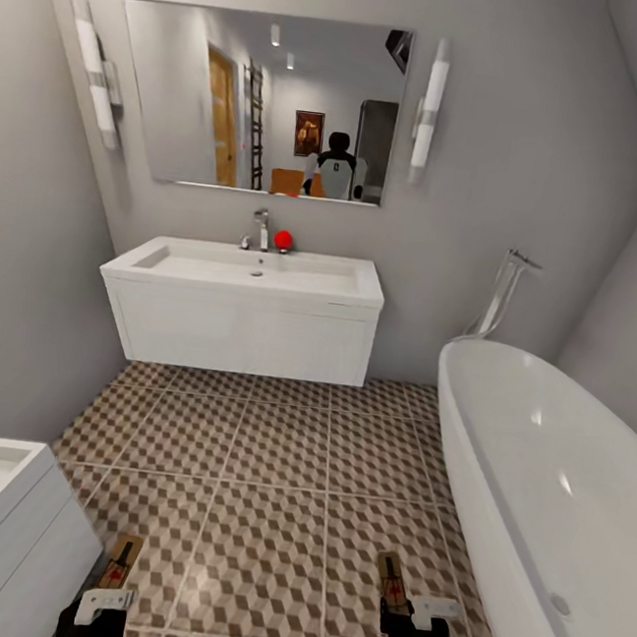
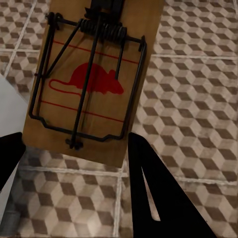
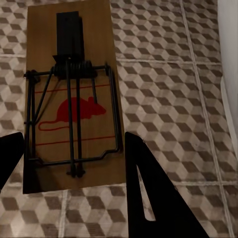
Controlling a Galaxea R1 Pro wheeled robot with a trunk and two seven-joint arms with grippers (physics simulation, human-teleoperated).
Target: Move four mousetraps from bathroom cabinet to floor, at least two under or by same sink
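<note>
Left claw (image 1: 99, 612) clamps one mousetrap (image 2: 91, 79) | right claw (image 1: 419, 622) clamps another (image 3: 74, 99) | step: carrying toward sink (image 1: 250, 269) | next: advance, lower both onto bathroom floor (image 1: 271, 471) beside it.

The sink (image 1: 245, 269) hangs on the back wall, under a mirror (image 1: 259, 101). A ball (image 1: 283, 240) sits on it beside the tap (image 1: 259, 229). The bathtub (image 1: 546, 493) stands on the right. Two mousetraps (image 1: 120, 561) (image 1: 391, 576) are near the front, well apart, above the bathroom floor (image 1: 271, 471).

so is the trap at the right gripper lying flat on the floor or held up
Held up: the mousetrap sits between the right gripper fingers, tiles behind.
</note>
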